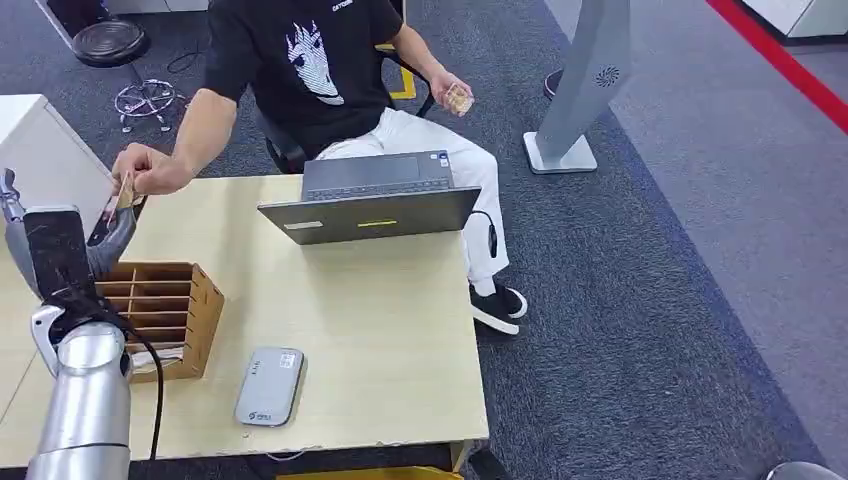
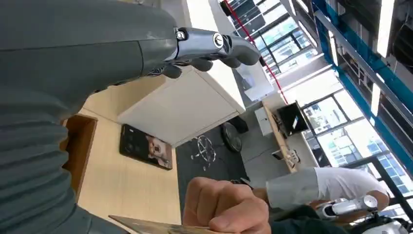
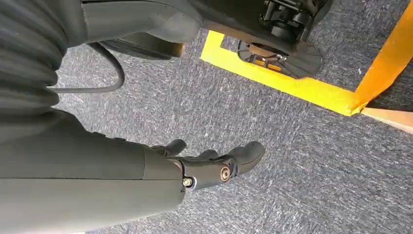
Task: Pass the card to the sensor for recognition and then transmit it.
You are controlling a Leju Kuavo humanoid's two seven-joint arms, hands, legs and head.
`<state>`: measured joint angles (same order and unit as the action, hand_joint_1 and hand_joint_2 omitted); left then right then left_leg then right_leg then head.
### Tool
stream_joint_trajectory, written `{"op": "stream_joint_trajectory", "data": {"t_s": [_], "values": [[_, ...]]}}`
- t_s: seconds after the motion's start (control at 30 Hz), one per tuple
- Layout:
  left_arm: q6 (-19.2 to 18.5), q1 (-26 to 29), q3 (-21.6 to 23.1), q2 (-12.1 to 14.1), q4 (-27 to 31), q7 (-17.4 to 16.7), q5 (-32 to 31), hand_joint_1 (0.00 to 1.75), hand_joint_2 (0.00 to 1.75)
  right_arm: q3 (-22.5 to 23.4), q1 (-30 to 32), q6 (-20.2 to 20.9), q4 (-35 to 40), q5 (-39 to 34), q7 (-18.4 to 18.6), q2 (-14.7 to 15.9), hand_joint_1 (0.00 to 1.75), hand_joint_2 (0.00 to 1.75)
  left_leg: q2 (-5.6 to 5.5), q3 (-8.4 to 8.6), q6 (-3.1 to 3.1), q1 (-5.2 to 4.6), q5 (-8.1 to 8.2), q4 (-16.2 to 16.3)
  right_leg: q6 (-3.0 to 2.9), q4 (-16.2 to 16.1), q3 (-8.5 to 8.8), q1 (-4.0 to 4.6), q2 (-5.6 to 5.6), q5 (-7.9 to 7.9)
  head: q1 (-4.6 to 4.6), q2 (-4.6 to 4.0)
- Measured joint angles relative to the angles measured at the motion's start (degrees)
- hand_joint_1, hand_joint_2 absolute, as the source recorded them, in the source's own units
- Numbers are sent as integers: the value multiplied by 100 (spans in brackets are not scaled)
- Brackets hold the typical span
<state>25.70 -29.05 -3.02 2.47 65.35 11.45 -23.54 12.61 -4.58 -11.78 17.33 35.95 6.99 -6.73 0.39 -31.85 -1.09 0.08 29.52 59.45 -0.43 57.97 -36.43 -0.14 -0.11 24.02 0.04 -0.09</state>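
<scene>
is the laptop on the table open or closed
Open. In the head view the laptop has its lid raised toward the robot, and its keyboard deck shows behind it, facing the seated person.

My left arm [image 1: 88, 400] is a smooth silver tube with a black cable looped beside it, topped by a black speckled wrist block and a dark grey hand [image 1: 108, 235]. Close up, that left hand [image 2: 214, 46] has a grey ribbed cover, a thick grey thumb, and darker fingers with a shiny metal link and small round screws. My right hand [image 3: 214, 163] looks the same: ribbed grey cover, dark rounded fingers, a brass-coloured screw, and a black cable curving behind.
</scene>
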Motion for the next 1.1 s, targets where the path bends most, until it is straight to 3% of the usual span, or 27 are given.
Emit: {"op": "stream_joint_trajectory", "data": {"t_s": [0.03,0.07,0.67,1.1], "values": [[0,-9,4,-4,-20,0,-2,0,175,0,-1,0,-4,0,0,-2,0,175,0,0,0,0,0,0,0,0,0,0,0,0,0,2],[0,-21,13,-9,-43,0,0,175,175,0,-2,0,-9,0,0,-2,0,175,0,-1,0,0,0,0,0,0,0,0,0,0,0,2],[282,-11,24,-22,-98,122,382,175,175,4,0,0,-39,-74,0,-2,0,175,2,-6,0,1,0,-1,-1,1,-3,0,0,0,0,0],[103,106,26,4,-76,203,481,175,175,4,1,0,-39,-79,-7,-2,0,175,-1,-5,0,1,0,0,0,0,-3,0,-1,0,2,0]]}}
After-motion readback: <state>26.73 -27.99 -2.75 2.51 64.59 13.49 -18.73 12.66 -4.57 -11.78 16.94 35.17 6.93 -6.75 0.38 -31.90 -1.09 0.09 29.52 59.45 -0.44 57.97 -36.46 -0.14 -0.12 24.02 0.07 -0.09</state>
